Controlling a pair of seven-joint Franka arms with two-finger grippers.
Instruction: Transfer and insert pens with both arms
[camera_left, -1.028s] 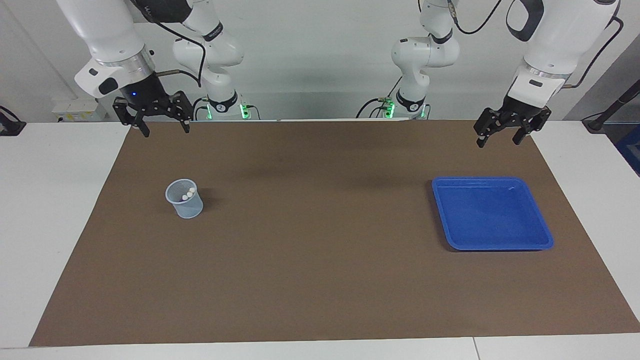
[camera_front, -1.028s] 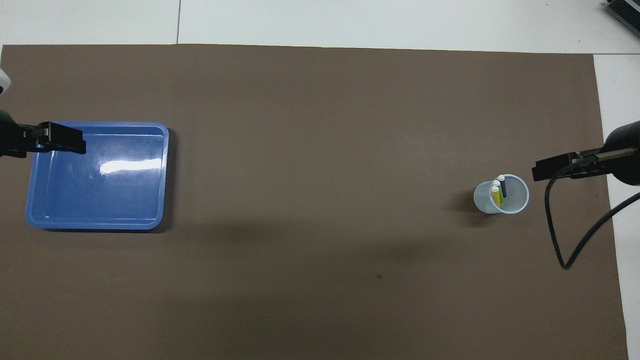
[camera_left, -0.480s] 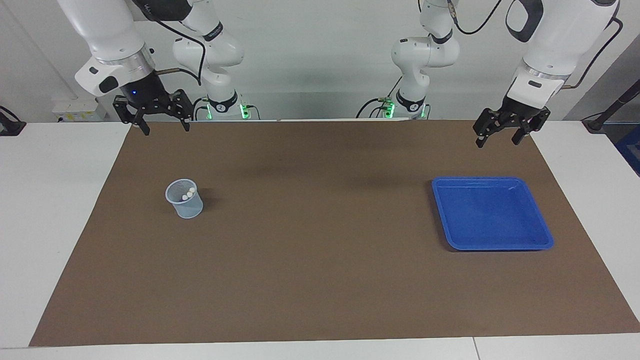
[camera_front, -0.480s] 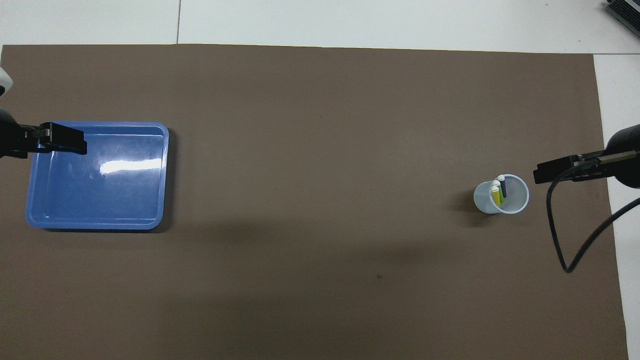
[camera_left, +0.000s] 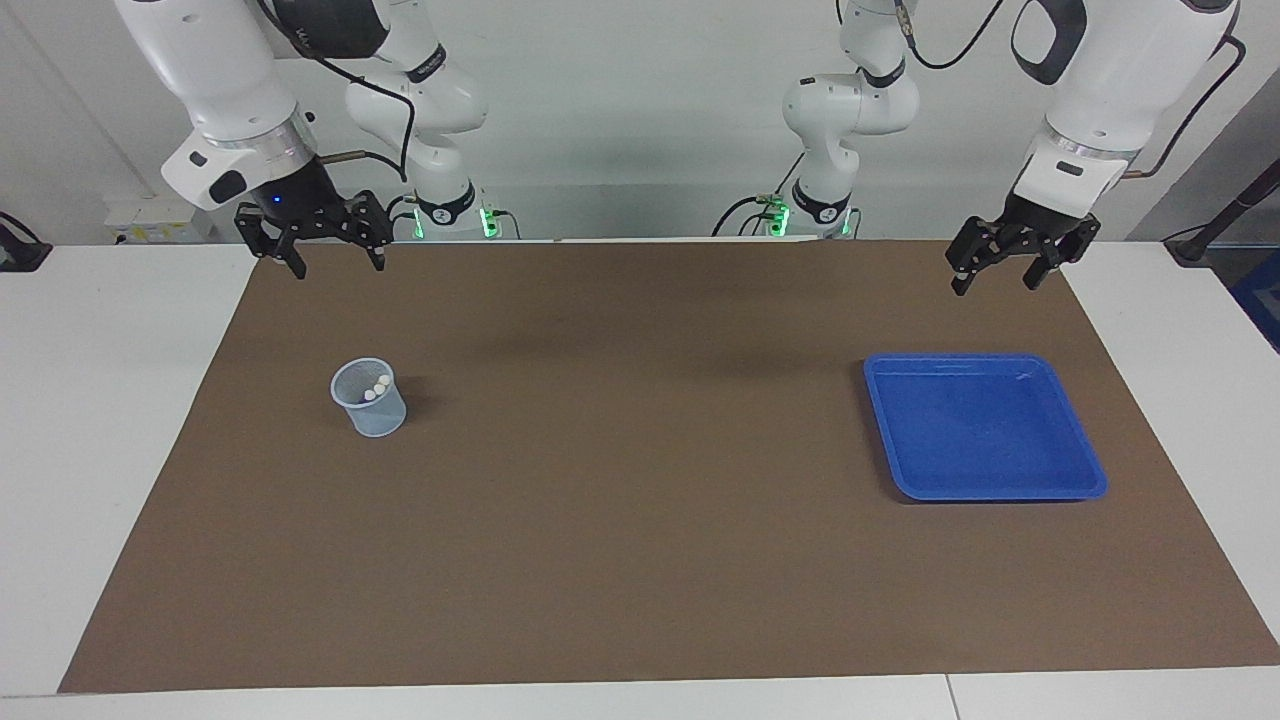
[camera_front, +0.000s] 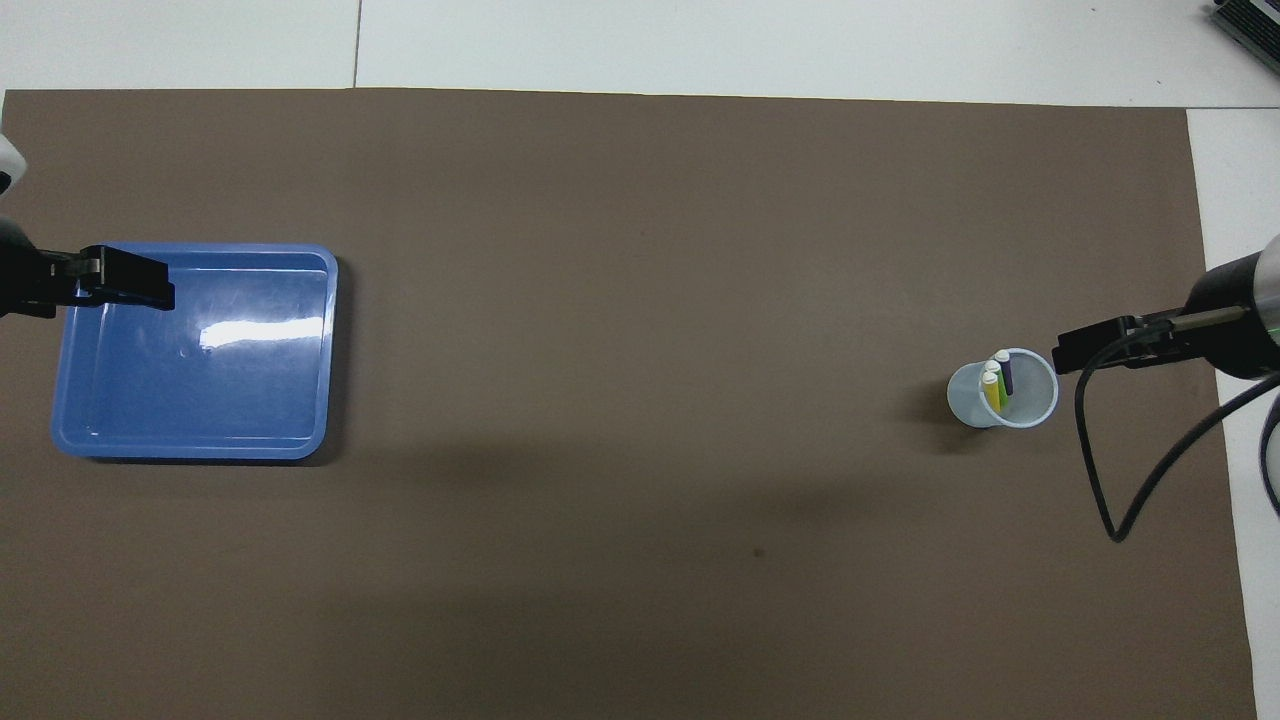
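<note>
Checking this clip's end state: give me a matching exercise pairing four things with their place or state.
Things:
1. pens
2. blue tray
3. right gripper
4. pale cup

Places or states:
A. empty, at the left arm's end
B. raised, jaws open, holding nothing
C. standing upright in the cup
D. on the brown mat, at the right arm's end

Pairs: 1-C, 2-A, 3-B, 4-D

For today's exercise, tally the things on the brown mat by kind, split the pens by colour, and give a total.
Yellow pen: 1
Lime green pen: 1
Purple pen: 1
Pale mesh cup holding the pens: 1
Blue tray: 1
Total: 5
</note>
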